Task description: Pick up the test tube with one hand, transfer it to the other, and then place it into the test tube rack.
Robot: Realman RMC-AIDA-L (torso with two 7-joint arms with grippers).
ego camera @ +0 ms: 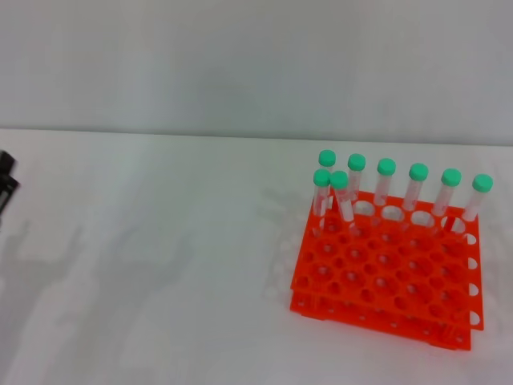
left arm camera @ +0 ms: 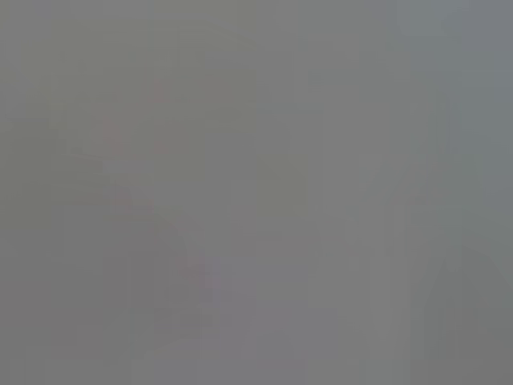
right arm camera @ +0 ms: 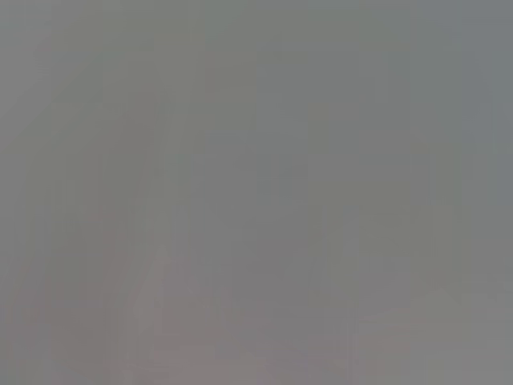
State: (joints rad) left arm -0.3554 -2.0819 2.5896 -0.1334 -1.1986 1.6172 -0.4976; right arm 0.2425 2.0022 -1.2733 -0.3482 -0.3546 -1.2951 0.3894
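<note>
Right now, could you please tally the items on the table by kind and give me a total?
Capped test tubes (mint-green caps), standing in the rack: 8, e.g.
Orange-red test tube rack: 1
Total: 9
Only the left gripper shows, at the head view's left edge; the right one is out of view.

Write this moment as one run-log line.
left gripper: table's left edge, moving | right gripper: unseen | test tube rack: eight capped tubes upright | no loose tube visible
</note>
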